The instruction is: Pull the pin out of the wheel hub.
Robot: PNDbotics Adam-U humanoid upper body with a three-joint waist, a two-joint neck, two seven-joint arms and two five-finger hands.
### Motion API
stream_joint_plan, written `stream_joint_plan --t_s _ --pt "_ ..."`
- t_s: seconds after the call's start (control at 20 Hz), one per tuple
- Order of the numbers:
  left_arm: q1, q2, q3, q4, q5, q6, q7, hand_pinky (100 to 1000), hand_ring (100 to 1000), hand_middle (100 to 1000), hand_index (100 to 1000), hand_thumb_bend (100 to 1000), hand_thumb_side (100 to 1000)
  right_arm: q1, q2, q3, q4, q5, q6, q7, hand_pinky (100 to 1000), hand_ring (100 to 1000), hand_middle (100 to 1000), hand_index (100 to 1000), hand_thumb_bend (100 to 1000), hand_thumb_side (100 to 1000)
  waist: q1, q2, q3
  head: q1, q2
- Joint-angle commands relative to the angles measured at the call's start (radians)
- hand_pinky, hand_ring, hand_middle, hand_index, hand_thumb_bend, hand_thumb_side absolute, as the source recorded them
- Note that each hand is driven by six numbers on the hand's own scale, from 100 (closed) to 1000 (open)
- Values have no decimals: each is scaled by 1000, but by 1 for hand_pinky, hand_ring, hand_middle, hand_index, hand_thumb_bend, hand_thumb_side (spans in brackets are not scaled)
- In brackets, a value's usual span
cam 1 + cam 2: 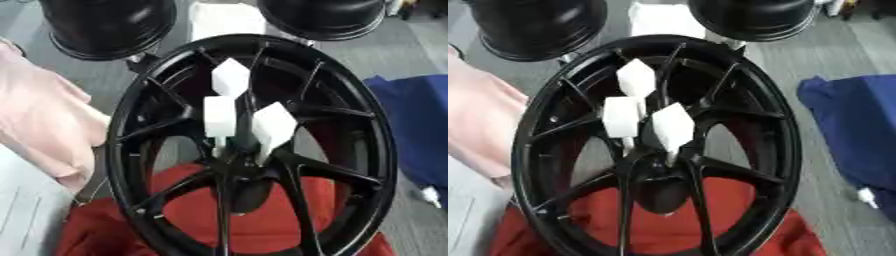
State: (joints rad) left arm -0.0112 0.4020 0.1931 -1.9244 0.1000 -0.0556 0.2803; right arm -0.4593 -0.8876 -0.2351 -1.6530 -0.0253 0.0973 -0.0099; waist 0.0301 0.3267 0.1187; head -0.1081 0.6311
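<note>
Black wheel hub point(254, 145) lying flat at centre, over red cloth point(262, 215). Three white-headed pins point(219, 117) clustered at hub centre, heads nearly touching. Neither of your hands in view; grasp state unknown. Risk: reaching for one pin, you knock neighbours or snag spokes.

Soft even light – slight blur, faint sheen on black wheel hub point(254, 150)
</note>
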Motion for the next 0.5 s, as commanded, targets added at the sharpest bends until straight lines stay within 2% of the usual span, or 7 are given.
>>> stream_joint_plan --t_s 0.05,0.25,0.4,0.5 --pt "-24 3 -2 -27 15 -3 -4 729 700 670 704 568 666 -51 44 32 -75 -53 4 2 920 820 657 688 100 463 -2 -26 4 -6 -12" --pt "-63 -17 -5 -34 28 -4 -1 728 699 670 705 570 660 -97 137 66 -110 -80 17 33 925 830 668 695 100 558 0 -27 9 -12 -14" --pt "-86 -35 -5 -38 36 -5 3 727 696 666 705 570 657 -115 206 77 -122 -99 18 56 931 833 669 696 100 529 2 -26 11 -25 -12" --pt "-94 -44 -7 -39 41 -6 7 727 696 666 705 571 657 -120 244 82 -130 -110 13 72 929 830 664 690 100 459 4 -24 11 -35 -12"
